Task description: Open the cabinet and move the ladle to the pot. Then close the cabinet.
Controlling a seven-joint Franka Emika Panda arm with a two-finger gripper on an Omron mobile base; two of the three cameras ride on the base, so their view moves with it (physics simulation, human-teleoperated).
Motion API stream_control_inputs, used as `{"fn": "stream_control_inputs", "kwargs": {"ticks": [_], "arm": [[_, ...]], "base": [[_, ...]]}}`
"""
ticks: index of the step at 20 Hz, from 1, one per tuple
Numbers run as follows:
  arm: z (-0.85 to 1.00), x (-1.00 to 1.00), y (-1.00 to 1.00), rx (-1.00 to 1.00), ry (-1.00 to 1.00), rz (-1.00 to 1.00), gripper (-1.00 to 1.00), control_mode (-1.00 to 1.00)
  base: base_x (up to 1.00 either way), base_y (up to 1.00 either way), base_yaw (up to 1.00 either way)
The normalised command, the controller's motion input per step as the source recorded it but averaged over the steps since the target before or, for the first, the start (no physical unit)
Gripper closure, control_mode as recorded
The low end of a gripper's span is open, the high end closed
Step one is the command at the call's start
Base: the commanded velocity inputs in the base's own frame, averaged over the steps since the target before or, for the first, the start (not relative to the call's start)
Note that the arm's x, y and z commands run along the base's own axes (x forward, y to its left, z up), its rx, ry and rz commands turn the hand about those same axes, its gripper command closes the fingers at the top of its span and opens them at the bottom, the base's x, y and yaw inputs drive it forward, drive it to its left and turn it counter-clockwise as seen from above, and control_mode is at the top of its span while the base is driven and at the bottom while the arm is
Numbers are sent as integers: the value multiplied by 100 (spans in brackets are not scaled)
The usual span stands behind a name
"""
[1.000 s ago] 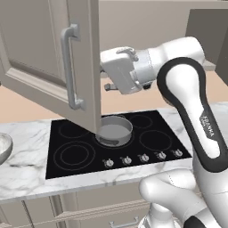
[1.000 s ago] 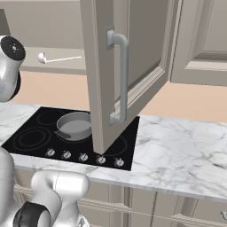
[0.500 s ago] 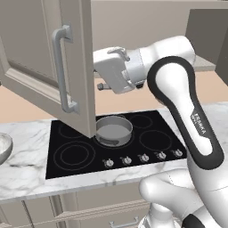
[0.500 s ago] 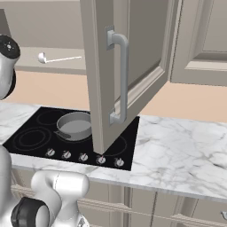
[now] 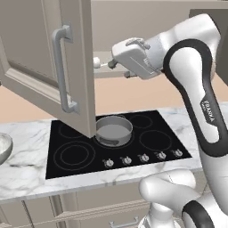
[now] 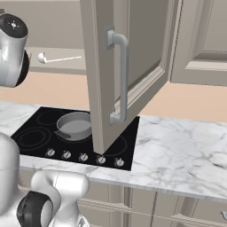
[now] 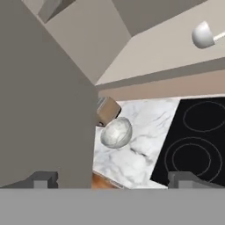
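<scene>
- Left base view: cabinet [image 5: 67, 67] door swung wide open, its lower corner hanging over the cooktop [image 5: 111, 142] just beside the pot [image 5: 114, 130]. Pot sits on the hob, near the middle. Ladle [image 5: 99, 63] lies on the cabinet's bottom shelf, round bowl poking out past the door edge, thin handle running toward the arm. Arm's white hand is up at shelf height, just right of the ladle; pincer [image 5: 119, 67] tips both visible from here, nothing seen in them. Whitish bowl [image 5: 3, 149] at the left edge of the marble bench [image 5: 26, 169].
- Right base view: same open door, vertical bar handle [image 6: 120, 77] facing the camera. Ladle [image 6: 55, 58] lies flat on the shelf, bowl end to the left, apart from the arm. Pot [image 6: 74, 126] on the cooktop, partly behind the door's lower edge. Second cabinet door at the right looks closed.
- Hand view: pincer [image 7: 112, 179] spread wide, both fingertips [image 7: 182, 178] far apart, gripping nothing. Ladle bowl [image 7: 203, 35] shows top right on the shelf, well off from the tips. Open door fills the left side; whitish bowl [image 7: 116, 132] on the marble between the tips, cooktop rings at right.
</scene>
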Motion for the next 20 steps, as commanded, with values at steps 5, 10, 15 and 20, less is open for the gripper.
{"fn": "stream_control_inputs", "kwargs": {"ticks": [5,10,15,20], "arm": [[5,47,-49,-24,-13,-9,-100,-100],[-8,53,-10,-20,-16,-1,-100,-100],[-33,39,0,-8,-17,0,-100,-100],[-32,59,3,0,-12,0,-100,-100]], "base": [[0,0,0],[0,0,0],[0,0,0],[0,0,0]]}}
